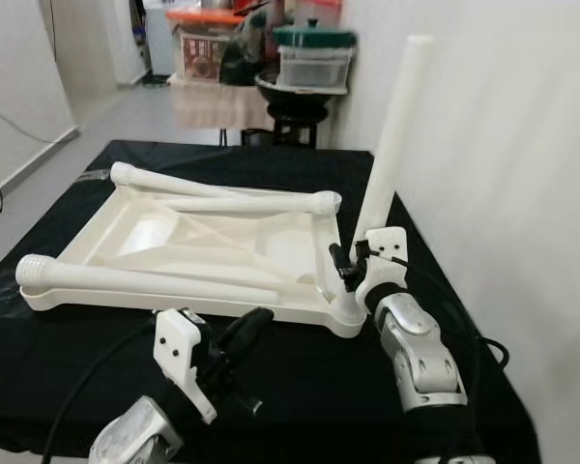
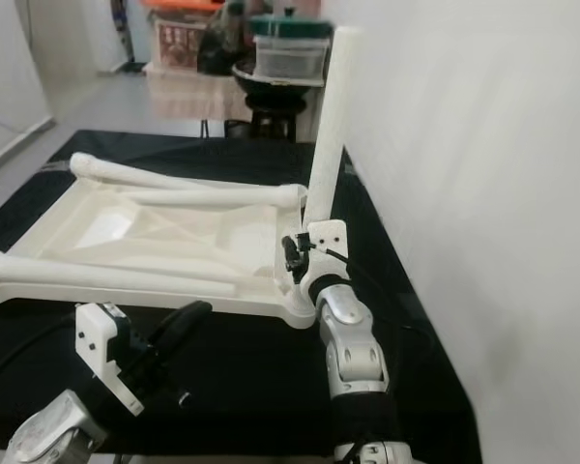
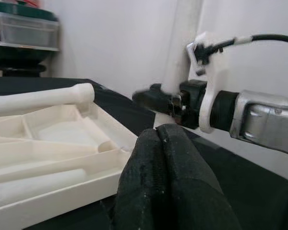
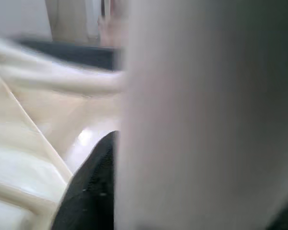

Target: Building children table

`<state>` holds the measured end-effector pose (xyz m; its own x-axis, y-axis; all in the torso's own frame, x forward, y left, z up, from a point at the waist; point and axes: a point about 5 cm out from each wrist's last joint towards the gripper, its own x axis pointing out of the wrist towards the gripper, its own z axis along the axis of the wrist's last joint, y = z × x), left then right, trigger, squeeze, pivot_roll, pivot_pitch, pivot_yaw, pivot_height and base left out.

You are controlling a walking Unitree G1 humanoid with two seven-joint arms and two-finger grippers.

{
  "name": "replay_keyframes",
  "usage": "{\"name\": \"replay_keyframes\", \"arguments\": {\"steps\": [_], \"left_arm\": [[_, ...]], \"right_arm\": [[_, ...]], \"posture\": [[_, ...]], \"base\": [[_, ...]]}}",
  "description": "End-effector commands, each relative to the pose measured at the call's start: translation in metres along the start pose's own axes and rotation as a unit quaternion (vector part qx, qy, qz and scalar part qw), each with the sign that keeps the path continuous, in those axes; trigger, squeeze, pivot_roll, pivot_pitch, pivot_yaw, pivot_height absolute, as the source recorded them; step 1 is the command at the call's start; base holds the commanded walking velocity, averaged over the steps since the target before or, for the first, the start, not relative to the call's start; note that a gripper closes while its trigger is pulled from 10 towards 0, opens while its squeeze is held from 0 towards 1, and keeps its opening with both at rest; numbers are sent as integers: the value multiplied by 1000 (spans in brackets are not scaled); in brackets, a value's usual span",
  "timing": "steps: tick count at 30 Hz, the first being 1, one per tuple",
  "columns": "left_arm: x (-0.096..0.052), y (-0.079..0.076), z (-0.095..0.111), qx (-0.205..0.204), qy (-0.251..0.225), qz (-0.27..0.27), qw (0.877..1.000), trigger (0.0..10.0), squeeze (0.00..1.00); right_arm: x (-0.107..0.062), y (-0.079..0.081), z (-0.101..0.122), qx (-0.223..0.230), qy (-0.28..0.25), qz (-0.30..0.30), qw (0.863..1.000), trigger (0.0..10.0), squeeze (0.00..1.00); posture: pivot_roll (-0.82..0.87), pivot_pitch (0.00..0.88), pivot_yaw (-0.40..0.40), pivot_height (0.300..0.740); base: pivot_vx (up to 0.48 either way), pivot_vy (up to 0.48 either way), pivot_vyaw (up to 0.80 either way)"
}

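Observation:
A cream plastic tabletop (image 1: 145, 232) lies upside down on the black-covered table (image 1: 309, 387). Three loose legs rest across it: one along the front (image 1: 145, 278), two toward the back (image 1: 222, 190). A fourth leg (image 1: 396, 126) stands upright at the tabletop's near right corner. My right gripper (image 1: 353, 261) is shut on the base of this upright leg (image 4: 206, 115), and one black finger (image 4: 93, 191) shows beside it. My left gripper (image 1: 251, 324) is shut and holds nothing, hovering just in front of the tabletop's front edge, with its fingertips (image 3: 161, 139) pointing toward that corner.
A white wall (image 1: 522, 193) runs close along the table's right side. Behind the table stands a black stool with stacked plastic containers (image 1: 309, 58) and a cloth-draped stand. Bare floor (image 1: 39, 145) lies to the left.

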<state>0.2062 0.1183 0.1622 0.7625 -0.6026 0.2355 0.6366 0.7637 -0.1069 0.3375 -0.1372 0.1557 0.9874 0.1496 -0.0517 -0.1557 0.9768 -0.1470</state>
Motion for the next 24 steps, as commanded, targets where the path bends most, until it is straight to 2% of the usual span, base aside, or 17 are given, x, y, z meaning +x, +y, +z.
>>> {"name": "replay_keyframes", "arguments": {"steps": [1,2,3,5,6,7,8,9,12,13,14,15,16,20,24], "left_arm": [[1,2,-3,-1,9,5,1000,10000,0],[1,2,-3,-1,9,5,1000,10000,0],[1,2,-3,2,8,6,1000,10000,0],[0,3,1,26,-2,15,1000,10000,0],[0,3,1,26,-2,15,1000,10000,0],[-1,4,3,34,-7,21,999,10000,0],[-2,6,4,39,-8,25,999,10000,0],[-5,8,5,43,-10,34,998,10000,0],[-6,10,5,45,-10,39,998,10000,0],[-9,13,6,50,-10,53,997,10000,0],[-12,15,7,54,-9,62,997,10000,0],[-17,20,7,70,-4,85,994,10000,0],[-24,28,8,89,2,118,989,10000,0],[-26,31,8,93,3,129,987,10000,0],[-30,39,9,102,-1,166,981,10000,0]], "right_arm": [[-2,7,-8,-15,24,8,1000,10000,1000],[-2,7,-8,-15,24,8,1000,10000,1000],[-5,8,-7,4,20,21,1000,10000,1000],[-19,10,-1,35,2,33,999,10000,1000],[-19,10,-1,35,2,33,999,10000,1000],[-30,8,0,43,-11,39,998,10000,1000],[-41,4,0,40,-21,33,998,10000,1000],[-57,-1,-1,31,-34,29,998,10000,914],[-62,-2,-2,28,-39,30,998,10000,914],[-67,-5,-5,18,-39,31,999,10000,110],[-71,-7,-6,11,-38,31,999,10000,110],[-77,-11,-12,-10,-36,32,999,10000,0],[-87,-15,-20,-33,-32,34,998,10000,0],[-90,-16,-22,-37,-29,35,998,10000,0],[-95,-13,-22,-27,-22,39,999,10000,0]], "posture": [[3,0,-99,740],[3,0,-99,740],[1,0,-96,740],[-12,0,-89,740],[-12,0,-89,740],[-20,0,-83,740],[-26,0,-77,740],[-34,0,-69,740],[-39,0,-66,740],[-58,0,-49,740],[-58,0,-49,740],[-64,0,-36,740],[-67,0,-30,740],[-66,0,-27,740],[-77,0,-17,740]], "base": [[0,0,0],[0,0,0],[0,0,0],[0,0,0],[0,0,0],[0,0,0],[0,0,0],[0,0,0],[0,0,0],[0,0,0],[0,0,0],[0,0,0],[0,0,0],[0,0,0],[0,0,0]]}}
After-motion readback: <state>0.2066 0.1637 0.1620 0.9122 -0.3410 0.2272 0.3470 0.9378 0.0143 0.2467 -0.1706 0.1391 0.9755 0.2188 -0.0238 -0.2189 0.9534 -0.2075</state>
